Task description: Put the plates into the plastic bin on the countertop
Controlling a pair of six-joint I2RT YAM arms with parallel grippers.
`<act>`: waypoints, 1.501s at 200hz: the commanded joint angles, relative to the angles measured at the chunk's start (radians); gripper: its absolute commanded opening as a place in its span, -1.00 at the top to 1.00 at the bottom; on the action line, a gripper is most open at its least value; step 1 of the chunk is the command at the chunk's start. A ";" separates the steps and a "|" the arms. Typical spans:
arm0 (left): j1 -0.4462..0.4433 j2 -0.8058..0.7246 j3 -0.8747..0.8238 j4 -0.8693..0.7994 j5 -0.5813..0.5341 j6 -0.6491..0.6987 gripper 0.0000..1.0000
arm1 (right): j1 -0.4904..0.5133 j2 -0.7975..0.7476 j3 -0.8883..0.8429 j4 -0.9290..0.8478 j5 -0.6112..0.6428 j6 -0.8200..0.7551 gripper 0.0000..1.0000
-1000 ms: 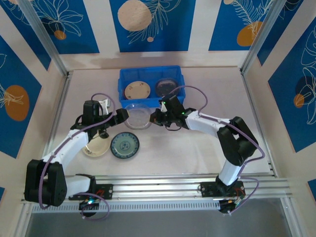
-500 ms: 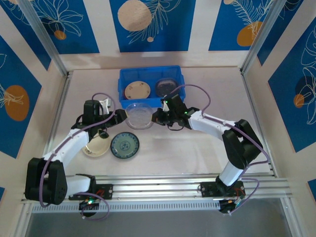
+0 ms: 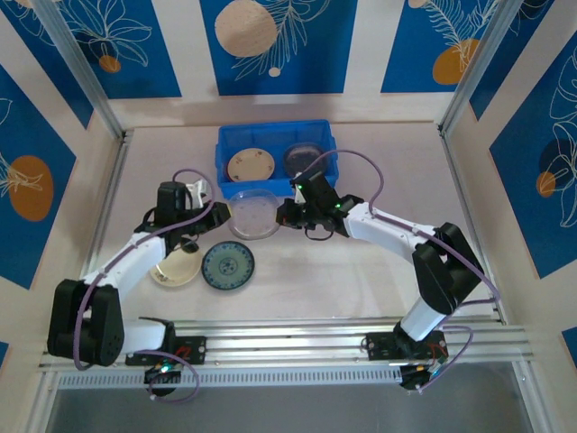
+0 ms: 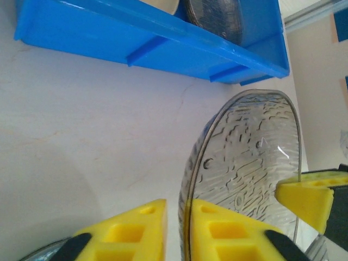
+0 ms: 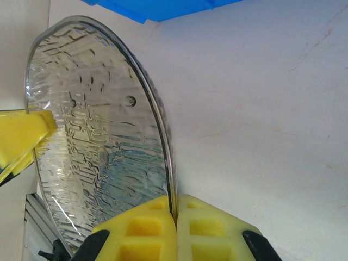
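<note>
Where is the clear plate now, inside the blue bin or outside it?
Outside. The right end effector grips the clear plate by its rim, short of the blue bin.

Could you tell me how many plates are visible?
5: cream plate and dark plate in the blue bin; clear plate between left gripper and right gripper; beige plate and teal plate on the countertop. Stacks could hide more.

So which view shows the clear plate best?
The right wrist view: the clear plate is close, its texture sharp, its rim pinched by the right end effector. The left wrist view crops it; the top view shows it small, by the bin.
</note>
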 commanded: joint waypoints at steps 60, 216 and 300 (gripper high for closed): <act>-0.029 0.032 0.089 -0.010 -0.034 0.003 1.00 | -0.043 -0.057 0.042 -0.022 0.014 -0.020 0.76; -0.147 0.549 0.851 -0.275 -0.230 0.061 1.00 | -0.509 -0.366 -0.084 -0.071 -0.029 -0.041 -0.15; -0.188 0.931 1.253 -0.263 -0.233 -0.015 1.00 | -0.559 -0.253 -0.083 -0.063 -0.091 -0.050 -0.14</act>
